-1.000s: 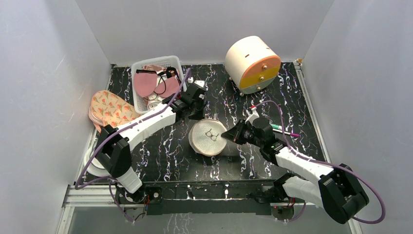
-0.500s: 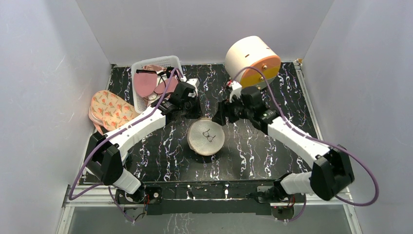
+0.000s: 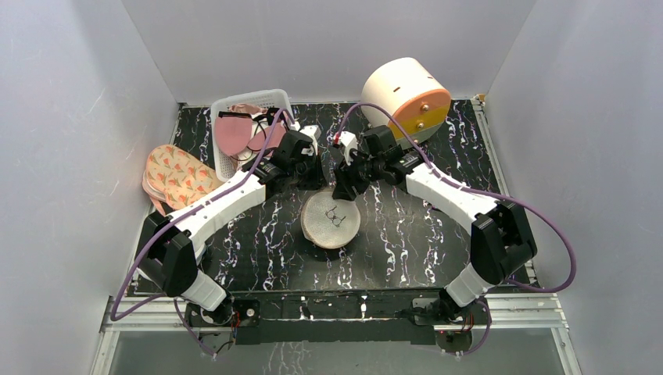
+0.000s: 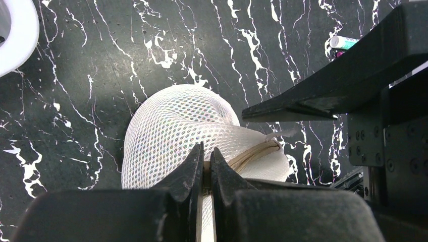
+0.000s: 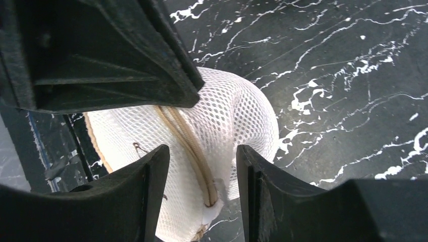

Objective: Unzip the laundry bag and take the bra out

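The white mesh laundry bag (image 3: 331, 223) hangs from my left gripper above the table's middle, with its beige zipper (image 5: 188, 143) closed. A small dark bra outline is on the mesh; no bra shows inside. My left gripper (image 3: 314, 182) is at the bag's far edge, shut on the beige zipper band (image 4: 206, 164) of the bag (image 4: 171, 128). My right gripper (image 3: 342, 187) is open just right of it, its jaws straddling the zipper end (image 5: 202, 169) without touching the bag (image 5: 237, 108).
A white basket (image 3: 275, 98) with pink bras stands at the back left, and floral pads (image 3: 176, 176) lie left of it. A cream and orange drum (image 3: 405, 100) stands at the back right. A marker (image 4: 345, 41) lies on the table.
My right arm has swung from the bag's right side round to its far edge, beside my left gripper. The bag has stayed almost in place with my left gripper.
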Robot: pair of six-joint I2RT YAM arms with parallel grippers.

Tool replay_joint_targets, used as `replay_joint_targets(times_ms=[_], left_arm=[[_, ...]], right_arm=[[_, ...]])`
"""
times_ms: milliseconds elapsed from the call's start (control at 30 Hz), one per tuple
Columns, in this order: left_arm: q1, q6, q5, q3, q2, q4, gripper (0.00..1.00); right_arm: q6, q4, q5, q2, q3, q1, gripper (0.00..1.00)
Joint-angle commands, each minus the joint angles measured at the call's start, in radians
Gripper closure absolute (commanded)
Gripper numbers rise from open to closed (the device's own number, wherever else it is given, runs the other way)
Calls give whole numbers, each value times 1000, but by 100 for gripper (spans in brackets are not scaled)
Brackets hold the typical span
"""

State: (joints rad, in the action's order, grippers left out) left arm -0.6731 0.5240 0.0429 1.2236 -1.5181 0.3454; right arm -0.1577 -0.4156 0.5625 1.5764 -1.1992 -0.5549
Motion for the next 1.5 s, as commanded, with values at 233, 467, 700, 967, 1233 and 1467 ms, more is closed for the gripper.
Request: replay_joint_targets(times_ms=[233, 467, 700, 967, 1233, 1467], left_arm=[[-2, -6, 34, 10, 17, -10, 100], [-2, -13, 28, 25, 23, 5, 100], [-2, -10, 24, 25, 25, 4, 100], [-2, -17, -8, 19, 41, 26, 100], [42, 6, -33, -51, 94, 20, 100], [120, 67, -4, -143, 145, -7, 100]], right_arm=[[83, 160, 107, -10, 15, -17, 57], [131, 177, 88, 15, 18, -17, 67], [181, 205, 79, -2, 40, -17, 84], [328, 366, -115, -118, 209, -10, 100], [738, 527, -346, -304, 498, 46, 100], [1292, 939, -455, -585, 964, 70, 100]])
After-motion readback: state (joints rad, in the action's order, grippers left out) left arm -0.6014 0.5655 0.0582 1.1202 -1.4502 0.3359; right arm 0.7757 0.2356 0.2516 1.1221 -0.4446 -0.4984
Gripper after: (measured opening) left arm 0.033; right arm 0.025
